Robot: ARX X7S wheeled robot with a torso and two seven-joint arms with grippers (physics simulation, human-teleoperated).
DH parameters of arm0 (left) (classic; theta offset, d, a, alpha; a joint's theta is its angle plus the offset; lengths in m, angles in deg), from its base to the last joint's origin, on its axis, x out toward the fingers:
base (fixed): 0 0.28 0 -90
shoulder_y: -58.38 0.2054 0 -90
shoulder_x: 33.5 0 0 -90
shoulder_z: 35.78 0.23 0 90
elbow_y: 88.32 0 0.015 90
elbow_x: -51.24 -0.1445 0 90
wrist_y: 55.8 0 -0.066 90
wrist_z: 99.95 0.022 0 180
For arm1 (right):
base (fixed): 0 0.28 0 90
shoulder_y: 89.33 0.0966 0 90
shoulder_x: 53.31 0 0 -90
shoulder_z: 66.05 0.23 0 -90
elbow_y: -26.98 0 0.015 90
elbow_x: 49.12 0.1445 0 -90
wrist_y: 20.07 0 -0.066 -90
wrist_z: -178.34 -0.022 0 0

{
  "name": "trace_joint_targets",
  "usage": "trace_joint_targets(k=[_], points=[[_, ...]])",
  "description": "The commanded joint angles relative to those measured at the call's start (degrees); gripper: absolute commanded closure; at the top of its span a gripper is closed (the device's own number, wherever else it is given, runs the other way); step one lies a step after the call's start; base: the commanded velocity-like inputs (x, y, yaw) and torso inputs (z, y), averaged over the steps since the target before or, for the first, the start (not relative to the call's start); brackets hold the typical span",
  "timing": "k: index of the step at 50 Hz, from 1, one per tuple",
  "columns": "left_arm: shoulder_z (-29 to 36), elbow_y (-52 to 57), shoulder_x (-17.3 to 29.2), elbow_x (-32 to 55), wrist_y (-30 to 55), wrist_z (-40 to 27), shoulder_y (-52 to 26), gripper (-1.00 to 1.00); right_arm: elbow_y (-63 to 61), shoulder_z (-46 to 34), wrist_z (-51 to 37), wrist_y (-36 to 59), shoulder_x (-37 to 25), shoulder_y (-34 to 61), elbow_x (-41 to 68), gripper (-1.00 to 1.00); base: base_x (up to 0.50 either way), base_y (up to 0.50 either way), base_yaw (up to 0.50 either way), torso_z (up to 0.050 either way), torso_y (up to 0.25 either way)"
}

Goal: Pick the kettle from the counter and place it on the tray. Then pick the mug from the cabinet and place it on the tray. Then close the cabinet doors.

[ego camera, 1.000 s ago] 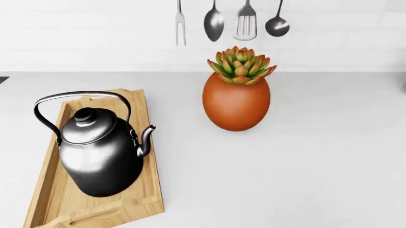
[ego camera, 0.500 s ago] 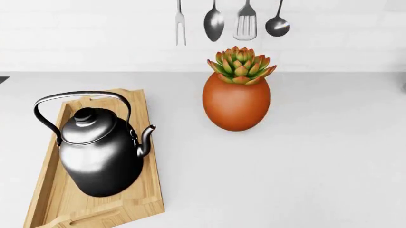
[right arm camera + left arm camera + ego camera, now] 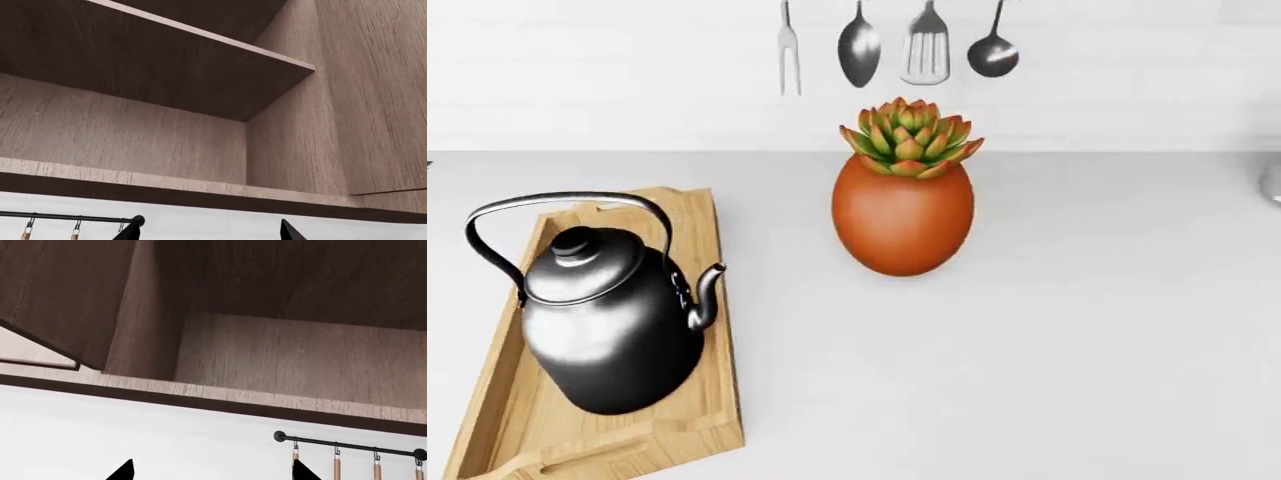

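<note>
Black kettle (image 3: pixel 607 330) on tray (image 3: pixel 701 260) — grippers apparently up at cabinet (image 3: pixel 267 355).

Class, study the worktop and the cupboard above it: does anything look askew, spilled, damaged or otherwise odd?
Nothing is spilled or broken. The kettle stands upright on the tray, and the plant pot is upright on the counter. The cabinet stands open; no mug shows inside.

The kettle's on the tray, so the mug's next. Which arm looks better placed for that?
Left, tentatively. The left gripper and right gripper both face the open cabinet, open, no mug in view; but the tray lies on the robot's left.
</note>
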Motion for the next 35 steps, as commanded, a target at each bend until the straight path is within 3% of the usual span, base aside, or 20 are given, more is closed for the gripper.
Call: trace_joint_targets(k=[1, 35], points=[[-0.27, 0.04, -0.54, -0.56, 0.41, 0.2, 0.59, -1.0, -0.12, 0.42, 0.36, -0.8, -1.01, -0.82, 0.02, -1.0, 0.0, -0.27, 0.0, 0.0, 0.0], [-1.7, 0.13, -1.15, -0.3, 1.16, 0.08, 1.36, -1.0, 0.62, 1.82, 0.1, 1.62, 0.44, 0.51, 1.53, -1.0, 0.0, -0.27, 0.0, 0.0, 0.0]])
